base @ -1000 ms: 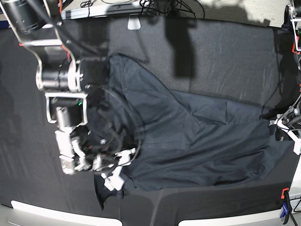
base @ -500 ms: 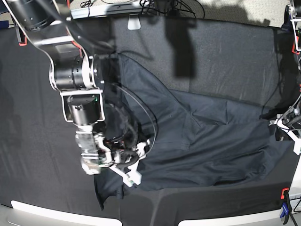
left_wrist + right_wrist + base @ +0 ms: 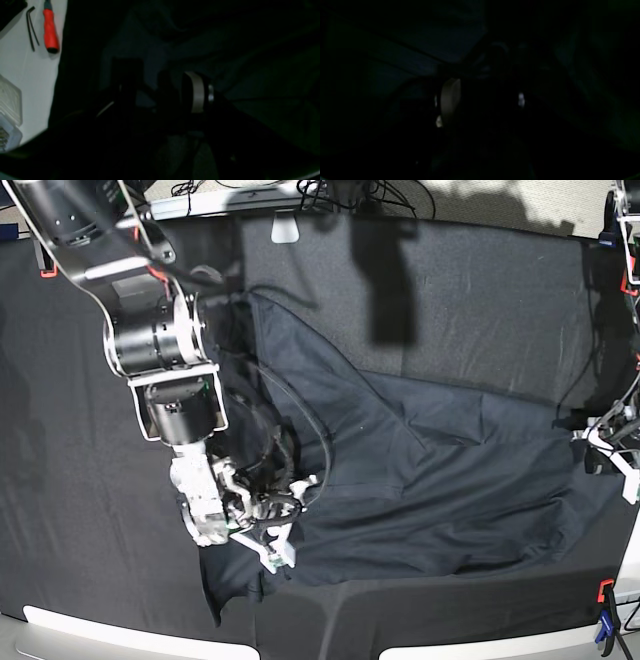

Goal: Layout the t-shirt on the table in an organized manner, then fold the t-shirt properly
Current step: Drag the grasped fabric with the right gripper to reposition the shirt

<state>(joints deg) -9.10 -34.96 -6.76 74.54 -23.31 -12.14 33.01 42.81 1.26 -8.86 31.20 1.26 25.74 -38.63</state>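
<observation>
Plain dark slate-blue shirt [image 3: 420, 470] on a black worktop [image 3: 480, 290]; red-handled tool [image 3: 50, 31] at eleven o'clock on white; red and blue clamp [image 3: 606, 610] at four o'clock.

T-shirt [image 3: 440, 470]: matt, creased slate-blue cloth; table [image 3: 480, 290] covering: black matt cloth (smooth); clamp [image 3: 606, 592]: red plastic.

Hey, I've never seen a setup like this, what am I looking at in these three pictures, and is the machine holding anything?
It is a robot with two arms. The base view looks down on a table covered in black cloth, with a dark blue t-shirt lying crumpled on it. The other two pictures come from cameras on the wrists and are very dark. The right gripper is over the shirt's near corner, with its jaws apart; whether it has cloth, I cannot tell. The left gripper sits at the table's edge, holding nothing visible. A red-handled tool lies beside the table.
</observation>
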